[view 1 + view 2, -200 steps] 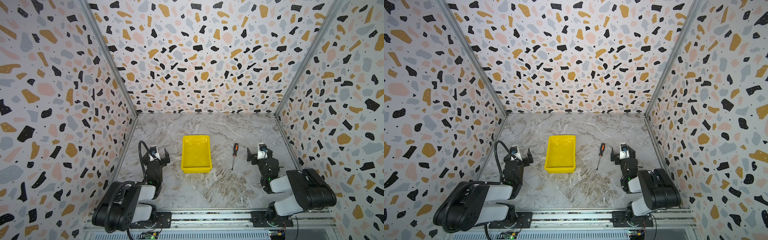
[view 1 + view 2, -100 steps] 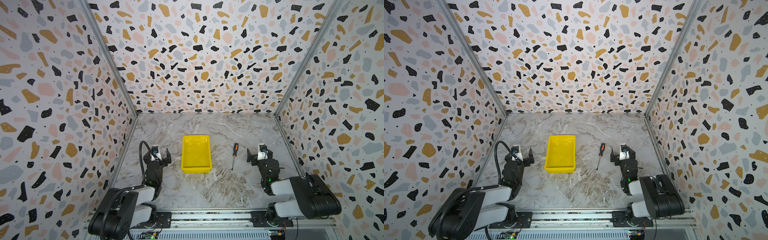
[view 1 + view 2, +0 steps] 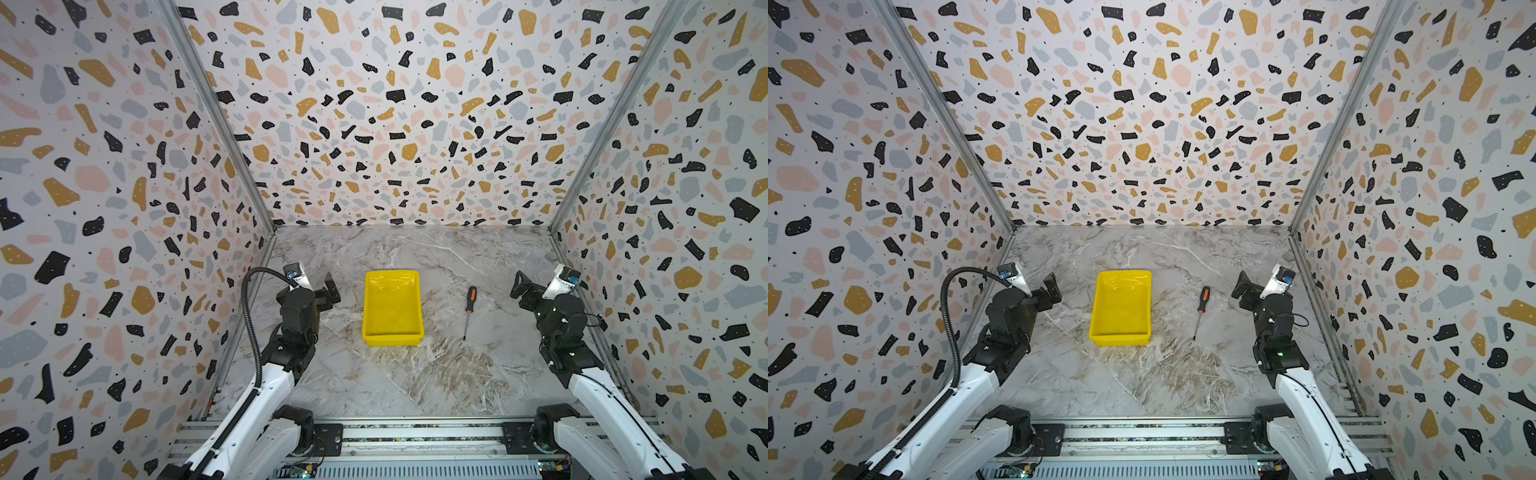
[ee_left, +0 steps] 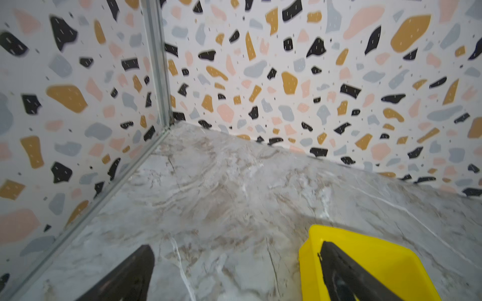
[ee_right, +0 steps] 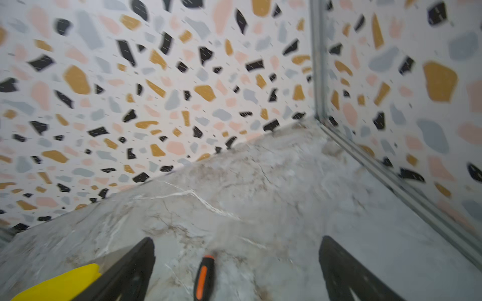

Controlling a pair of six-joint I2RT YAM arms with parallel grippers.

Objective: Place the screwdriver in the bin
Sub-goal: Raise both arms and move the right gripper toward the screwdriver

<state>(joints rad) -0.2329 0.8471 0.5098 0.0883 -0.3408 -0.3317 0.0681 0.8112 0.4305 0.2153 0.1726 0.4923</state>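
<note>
Right wrist view: screwdriver (image 5: 204, 276) lies flat on the tabletop (image 5: 260, 182), likely light, stiff, roll-prone; take the orange-black handle crosswise; right gripper (image 5: 236, 260) and left gripper (image 4: 236, 260) jaws spread.

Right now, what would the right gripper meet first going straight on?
Likely the bare marble tabletop towards the back wall, as the screwdriver lies low and off to the left of the open right gripper; depth is unclear.

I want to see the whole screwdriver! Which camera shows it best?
The top views: both show the whole screwdriver, handle to tip, lying beside the bin. The right wrist view catches only its blurry handle. The left wrist view misses it.
</note>
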